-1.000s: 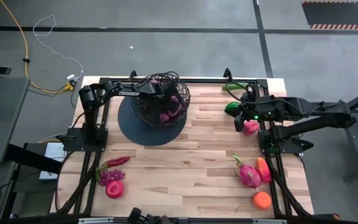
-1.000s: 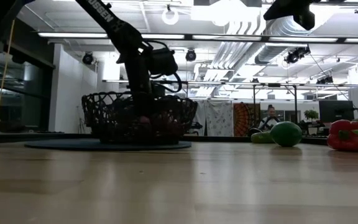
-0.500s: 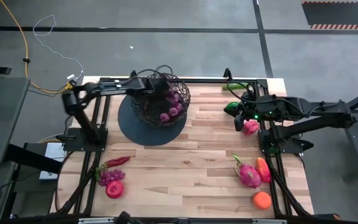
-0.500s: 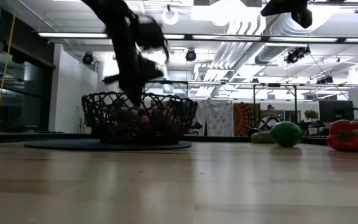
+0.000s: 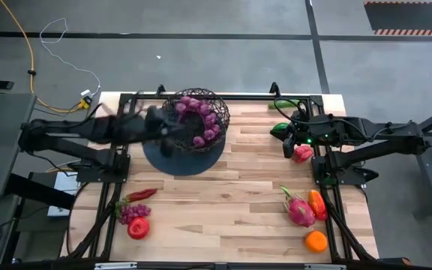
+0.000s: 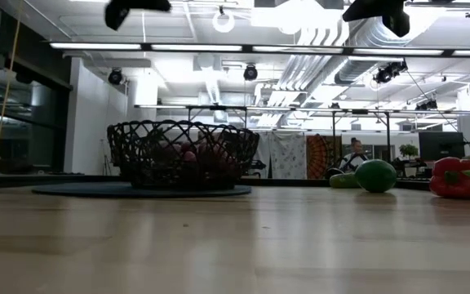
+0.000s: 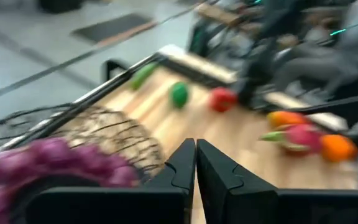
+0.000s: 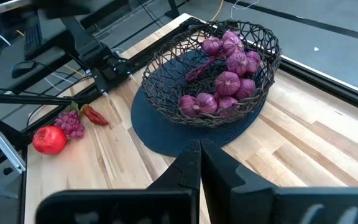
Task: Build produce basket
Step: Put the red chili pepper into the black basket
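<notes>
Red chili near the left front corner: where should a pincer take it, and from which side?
Grip the red chili mid-body from straight above, fingers across its narrow width. It lies flat and slanted on the table, with the grapes close beside its stem end.

purple produce in basket; pincer closed.

Both arms are looking dark and made of long matte black links. The right arm is showing small green lights near its wrist. The left pincer is showing two flat black fingers with notched inner edges.
</notes>
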You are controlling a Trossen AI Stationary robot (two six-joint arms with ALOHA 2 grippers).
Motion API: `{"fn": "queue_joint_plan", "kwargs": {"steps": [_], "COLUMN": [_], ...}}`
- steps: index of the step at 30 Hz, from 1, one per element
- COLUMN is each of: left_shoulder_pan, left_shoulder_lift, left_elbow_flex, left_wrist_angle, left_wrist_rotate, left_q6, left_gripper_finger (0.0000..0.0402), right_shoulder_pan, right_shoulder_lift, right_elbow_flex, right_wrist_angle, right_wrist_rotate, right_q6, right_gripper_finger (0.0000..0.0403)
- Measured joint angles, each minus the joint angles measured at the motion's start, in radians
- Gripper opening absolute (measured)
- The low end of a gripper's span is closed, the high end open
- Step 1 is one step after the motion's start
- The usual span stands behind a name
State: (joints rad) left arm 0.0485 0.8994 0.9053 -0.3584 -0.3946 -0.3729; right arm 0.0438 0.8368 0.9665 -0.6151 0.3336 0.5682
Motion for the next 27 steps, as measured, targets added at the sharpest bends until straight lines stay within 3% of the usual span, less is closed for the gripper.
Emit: {"fn": "queue_joint_plan", "kwargs": {"steps": [6, 13, 21, 27], "left_shoulder_pan": [-0.176, -0.201, -0.201, -0.201], "left_shoulder_lift": [-0.159, -0.177, -0.169, -0.165], "left_elbow_flex": [-0.149, -0.155, -0.155, -0.155], "left_wrist_angle": [0.122, 0.138, 0.133, 0.131], "left_wrist_rotate": [-0.107, -0.115, -0.088, -0.084], "left_q6": [0.083, 0.26, 0.324, 0.325], "left_gripper_finger": [0.0006, 0.0006, 0.001, 0.0071], "right_shoulder_pan": [0.0, 0.0, 0.0, 0.0], "right_shoulder_lift": [0.0, 0.002, 0.002, 0.002], "right_elbow_flex": [0.0, 0.0, 0.0, 0.0], "right_wrist_angle": [0.069, 0.221, 0.232, 0.232], "right_wrist_rotate": [0.0, 0.037, 0.112, 0.129], "right_q6": [-0.078, -0.261, -0.263, -0.289], "right_gripper_finger": [0.0002, 0.0032, 0.0119, 0.0188]}}
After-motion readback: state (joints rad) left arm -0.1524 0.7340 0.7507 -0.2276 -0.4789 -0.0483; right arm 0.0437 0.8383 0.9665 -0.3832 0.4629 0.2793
